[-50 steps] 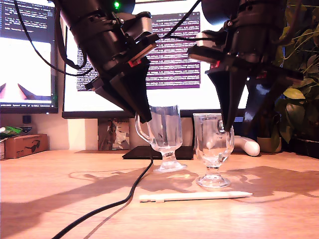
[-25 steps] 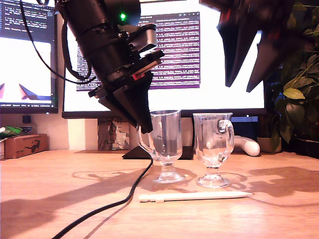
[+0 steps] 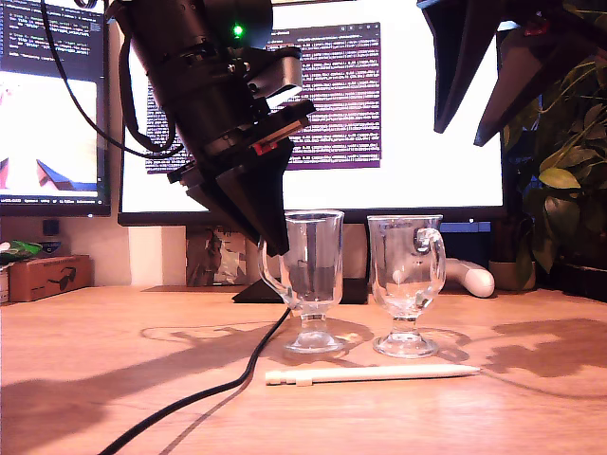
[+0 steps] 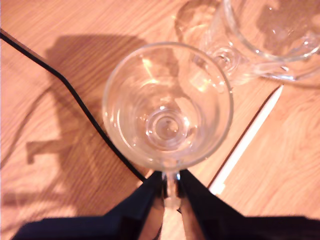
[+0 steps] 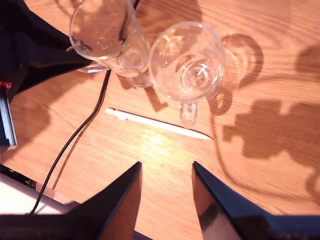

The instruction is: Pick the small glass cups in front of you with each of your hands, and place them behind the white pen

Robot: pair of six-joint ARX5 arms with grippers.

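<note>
End effector point(image 4: 170, 192) beside black cable point(image 4: 75, 97)

Wooden desk point(image 3: 85, 379); lit monitors point(image 3: 417, 95) behind; leafy plant point(image 3: 569, 180) at exterior view's right; cardboard box point(image 3: 47, 277) at left.

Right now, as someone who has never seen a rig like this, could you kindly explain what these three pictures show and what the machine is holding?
Two black robot arms work over a wooden desk. One picture is from a camera standing on the desk; the other two come from cameras on the grippers, looking down. My first gripper is pinching the loop handle of one clear footed glass mug, whose base rests on the desk. My second gripper hangs open and empty, high at the exterior view's right, above the second glass mug, which stands free. Both mugs stand behind a slim white pen lying on the desk. A black cable trails across the wood, and monitors glow behind.
</note>
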